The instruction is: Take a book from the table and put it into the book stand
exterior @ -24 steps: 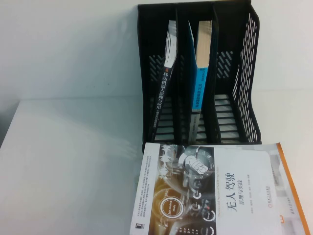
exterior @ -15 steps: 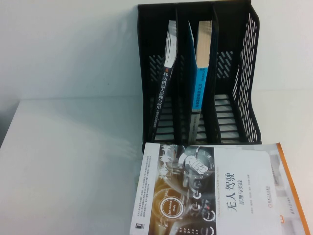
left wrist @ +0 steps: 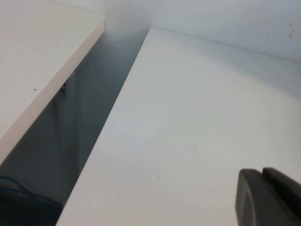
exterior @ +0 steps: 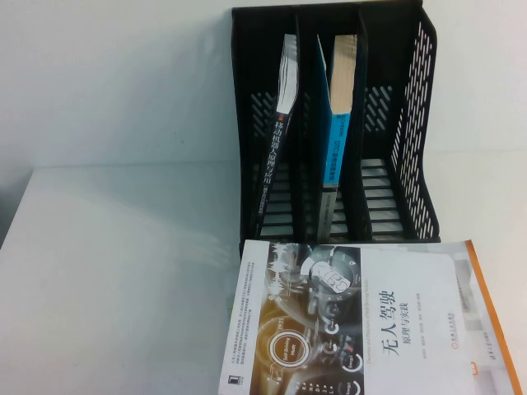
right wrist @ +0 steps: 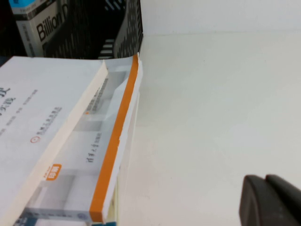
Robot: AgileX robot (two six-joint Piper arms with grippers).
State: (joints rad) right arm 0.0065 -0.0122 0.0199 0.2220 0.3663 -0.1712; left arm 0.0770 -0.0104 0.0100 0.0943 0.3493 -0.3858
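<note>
The book, white-covered with a dark car-dashboard photo and black Chinese title, lies flat on the table at the front right, just before the black book stand. It rests on a white book with an orange edge. In the right wrist view the book lies beside my right gripper, which is shut, empty and over bare table. My left gripper is shut and empty over bare table. Neither gripper shows in the high view.
The stand's left slot holds a dark-spined book, the middle slot a blue-spined book; the right slot holds nothing. The left wrist view shows a gap between the table and another white surface.
</note>
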